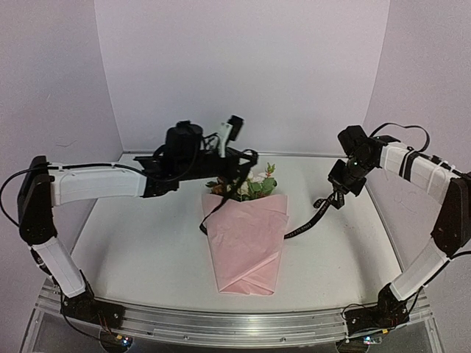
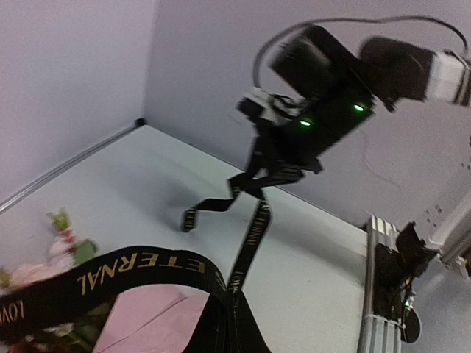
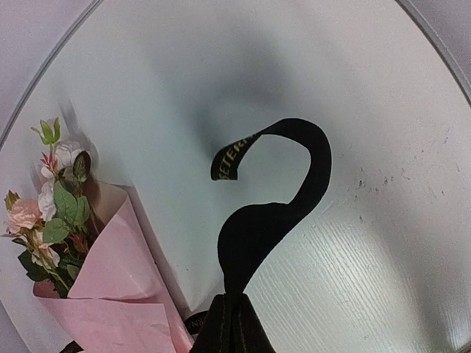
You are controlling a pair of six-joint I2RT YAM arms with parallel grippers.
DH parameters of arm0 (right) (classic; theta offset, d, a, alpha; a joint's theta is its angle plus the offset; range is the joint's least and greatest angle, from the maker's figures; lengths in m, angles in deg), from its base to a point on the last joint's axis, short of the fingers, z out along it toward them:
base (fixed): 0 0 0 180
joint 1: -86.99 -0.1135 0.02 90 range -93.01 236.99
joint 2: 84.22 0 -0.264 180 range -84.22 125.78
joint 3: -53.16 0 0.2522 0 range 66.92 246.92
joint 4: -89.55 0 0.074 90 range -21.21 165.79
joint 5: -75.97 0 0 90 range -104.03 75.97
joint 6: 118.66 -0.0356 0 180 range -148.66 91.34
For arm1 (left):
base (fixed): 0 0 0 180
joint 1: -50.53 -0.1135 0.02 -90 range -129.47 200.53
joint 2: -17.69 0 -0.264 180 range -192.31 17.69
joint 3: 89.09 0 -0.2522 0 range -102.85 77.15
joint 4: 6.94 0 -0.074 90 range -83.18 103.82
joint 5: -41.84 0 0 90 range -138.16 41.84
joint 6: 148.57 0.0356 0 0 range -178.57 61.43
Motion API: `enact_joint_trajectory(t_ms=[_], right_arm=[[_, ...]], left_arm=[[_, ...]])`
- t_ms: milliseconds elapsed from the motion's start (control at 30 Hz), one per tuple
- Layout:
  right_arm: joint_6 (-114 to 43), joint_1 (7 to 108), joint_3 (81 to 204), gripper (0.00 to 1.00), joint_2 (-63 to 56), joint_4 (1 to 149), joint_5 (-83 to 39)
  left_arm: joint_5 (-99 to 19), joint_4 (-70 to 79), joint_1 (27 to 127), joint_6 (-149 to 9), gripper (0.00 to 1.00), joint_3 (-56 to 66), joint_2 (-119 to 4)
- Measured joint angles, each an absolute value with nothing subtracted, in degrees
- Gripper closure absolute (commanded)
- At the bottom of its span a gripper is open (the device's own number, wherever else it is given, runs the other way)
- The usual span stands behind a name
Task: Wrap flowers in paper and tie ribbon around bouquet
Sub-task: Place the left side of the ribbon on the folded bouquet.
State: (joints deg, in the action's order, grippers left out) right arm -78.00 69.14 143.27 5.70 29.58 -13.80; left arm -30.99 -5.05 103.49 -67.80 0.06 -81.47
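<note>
Both ends of the ribbon point(image 1: 303, 225) are clamped, one per tool: left tool point(image 1: 245, 157) over the flowers point(image 1: 250, 185), right tool point(image 1: 339, 193) toward the right edge; bouquet point(image 1: 246, 243) lies mid surface point(image 1: 132, 243), flowers toward the far edge. Ribbon looks to run under it. Risk: uneven pull drags or rolls the bouquet, or the ribbon slides onto the flowers. Open room left and near; far wall close behind left tool.

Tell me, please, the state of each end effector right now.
Left end effector: closed, holding the ribbon.
Right end effector: closed, also holding the ribbon.
</note>
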Motion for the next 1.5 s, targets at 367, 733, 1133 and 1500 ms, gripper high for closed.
enact_joint_trajectory(t_ms=[367,733,1133,1500], right_arm=[[-76.50,68.93,141.11,1.00,6.15,28.97,-18.57],[-73.62,69.99,145.34,1.00,12.72,26.18,-19.83],[-72.02,71.42,153.69,1.00,20.47,23.31,-24.53],[-68.84,70.28,156.17,1.00,20.18,22.04,-29.82]], left_arm=[[-24.08,16.59,114.06,-49.65,1.00,-19.38,-106.54],[-22.12,20.31,114.97,-43.60,1.00,-25.51,-109.87],[-15.23,10.07,118.30,-37.13,1.00,-20.22,-106.02],[-13.04,3.83,114.77,-39.98,0.80,-27.67,-114.69]])
